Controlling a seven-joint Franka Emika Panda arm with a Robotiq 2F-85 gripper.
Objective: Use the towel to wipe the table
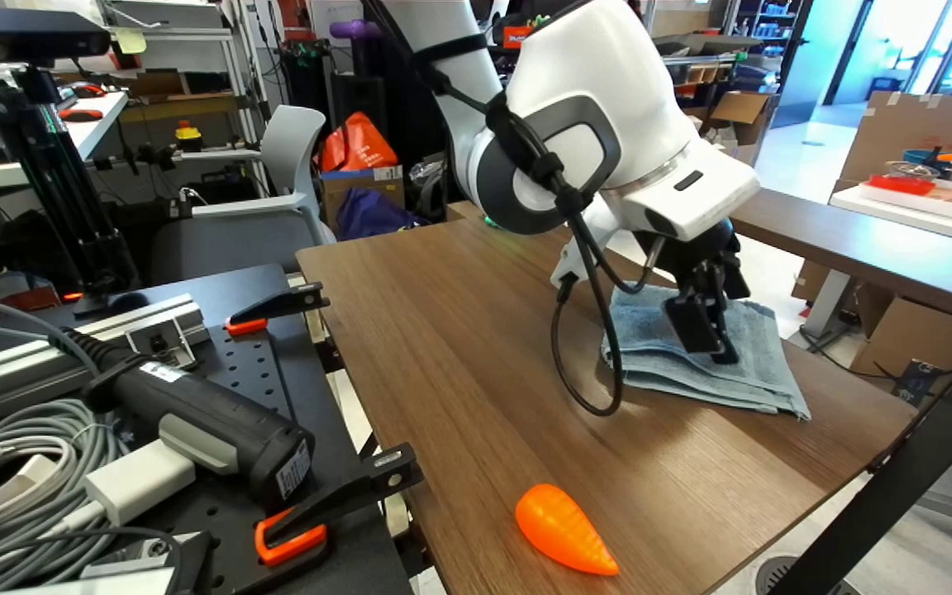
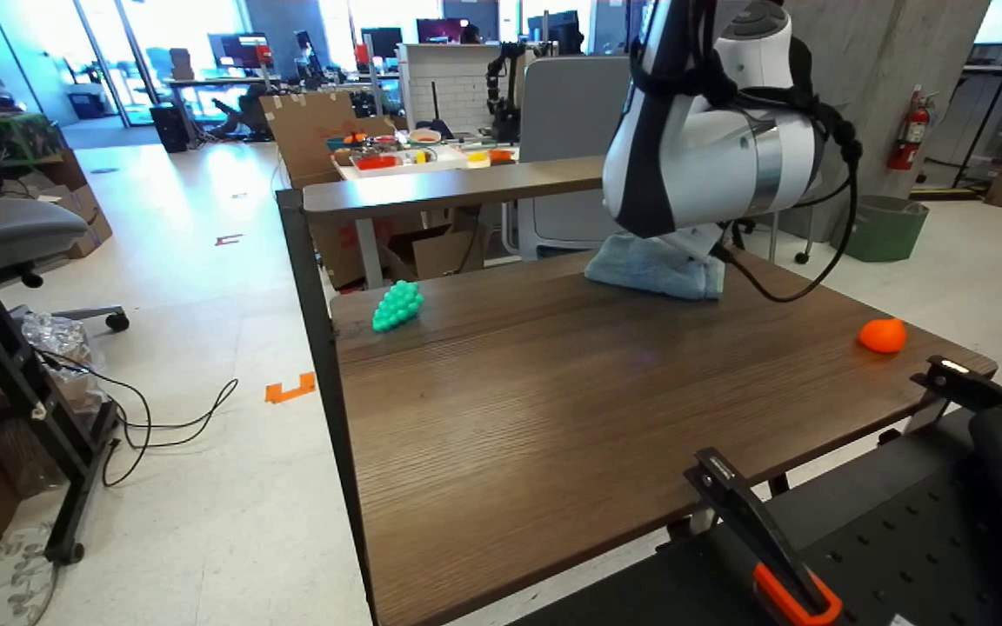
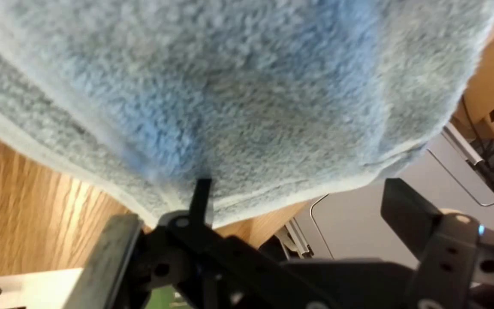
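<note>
Near end: glossy orange carrot-shaped toy (image 1: 565, 530), plastic by the look, narrow tip turned right and nearer.
Wood grain: large rectangular brown table (image 1: 476, 347), smooth top, faint shine towards the right.
Right side: pale blue-grey towel (image 1: 658, 359) of looped cloth, folded roughly square, on the table close to its right edge; overhang unclear.
Grip: black two-fingered gripper (image 3: 299, 184), hard and angular, fingers wide apart, nothing clamped.
Bearing: towel beneath the gripper; in the wrist view the fingertip at left overlaps a corner, the one at right stands past the cloth's edge. Contact unreadable.
Axis: no clear long one; the edge by the fingertips slants across the line between them. Only one smooth white-shelled arm (image 1: 616, 74) to reach it.
Next: probably lower and further over; bringing the fingers together here might catch little but the corner.
Pile: fuzzy, soft ridges, layers stacked at the hem; likely to bunch when pinched.
Loop: rubbery black cable (image 1: 544, 165) hanging by the towel's left side; could snag.
Far end: knobbly green grape-cluster toy (image 2: 397, 306), plastic or rubber, far left in an exterior view.
</note>
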